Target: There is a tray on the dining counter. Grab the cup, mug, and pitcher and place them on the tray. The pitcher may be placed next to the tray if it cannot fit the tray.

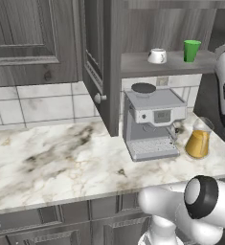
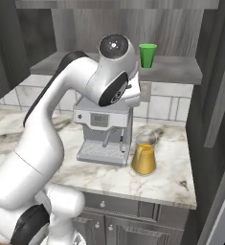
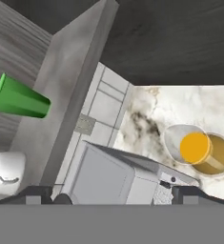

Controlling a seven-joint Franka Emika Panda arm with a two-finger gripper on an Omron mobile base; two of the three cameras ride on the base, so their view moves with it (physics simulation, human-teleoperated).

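Note:
The bright green cup point(image 1: 192, 50) point(image 2: 148, 55) point(image 3: 20, 100) stands on a grey wooden shelf point(image 1: 133, 64). The white mug point(image 1: 157, 56) point(image 3: 7, 172) sits on that shelf a little to the cup's left. On the marble worktop below, the amber pitcher point(image 1: 198, 139) point(image 2: 144, 154) point(image 3: 199, 148) stands right of the coffee machine. My gripper point(image 3: 113, 194) hangs open and holds nothing. It is above the coffee machine, at about shelf height and apart from all three. The tray and the dining counter are out of view.
A grey coffee machine point(image 1: 152, 122) point(image 2: 104, 129) stands under the shelf against the tiled wall. An open cabinet door point(image 1: 102, 62) juts out left of the shelf. A dark tall panel point(image 2: 214, 95) closes the right side. The marble worktop point(image 1: 51, 158) stretches left.

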